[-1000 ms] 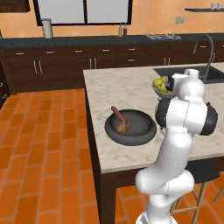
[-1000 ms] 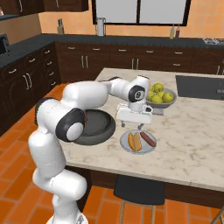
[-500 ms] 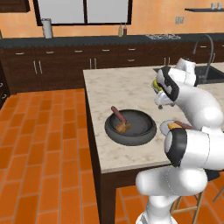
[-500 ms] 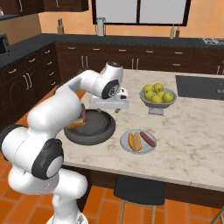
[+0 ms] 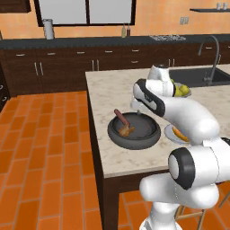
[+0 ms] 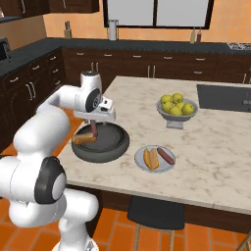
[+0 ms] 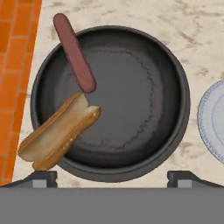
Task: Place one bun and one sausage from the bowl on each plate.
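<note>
- On the marble island counter (image 6: 215, 147), near its left edge, sits the dark bowl (image 7: 131, 131); the same bowl shows from the left base camera (image 5: 148, 132) and from the right base camera (image 6: 110, 142).
- Bowl contents: one bun (image 7: 59, 131) lying tilted over the rim, its far end past the bowl's edge; one sausage (image 7: 74, 52) leaning on the rim, one end sticking out over the counter, the other end down inside and just beside the bun.
- Gripper (image 7: 111, 177) hangs above the bowl, looking straight down; fingers spread wide, nothing between them, one tip to each side of the bowl's near rim.
- From the right base camera the gripper (image 6: 100, 122) is over the bowl's far-left part.
- Pale plate (image 6: 139, 159) stands just right of the bowl, already carrying a bun (image 6: 150, 158) and a sausage (image 6: 165, 155) side by side.
- Fruit bowl (image 6: 176, 115) with yellow-green fruit stands further back on the counter, well apart from the plate.
- Sink (image 5: 197, 76) at the counter's far right.
</note>
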